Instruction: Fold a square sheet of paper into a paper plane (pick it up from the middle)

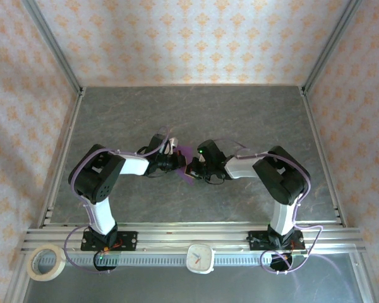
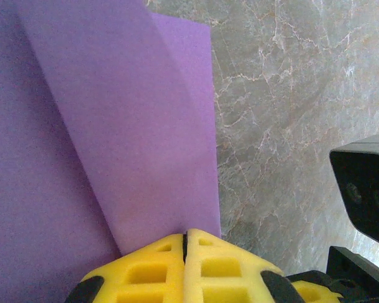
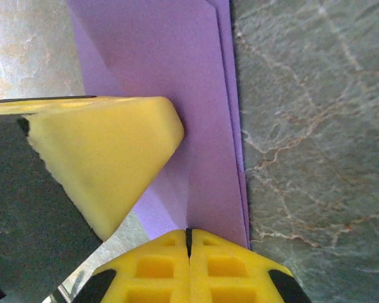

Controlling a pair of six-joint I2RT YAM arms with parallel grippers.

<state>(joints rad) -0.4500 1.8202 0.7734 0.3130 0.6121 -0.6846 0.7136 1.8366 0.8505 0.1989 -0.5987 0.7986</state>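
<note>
The grey marbled bench (image 1: 196, 113) sat inside patterned walls. At its middle I saw the creased purple paper (image 2: 132, 126), the left pincer (image 2: 186, 243) and right pincer (image 3: 189, 235) both clamped tight on its edges.

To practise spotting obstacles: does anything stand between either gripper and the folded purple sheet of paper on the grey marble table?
Nothing visible does. The left gripper and the right gripper, both shut, have their yellow tips right against the folded purple sheet of paper on the grey marble table.
</note>
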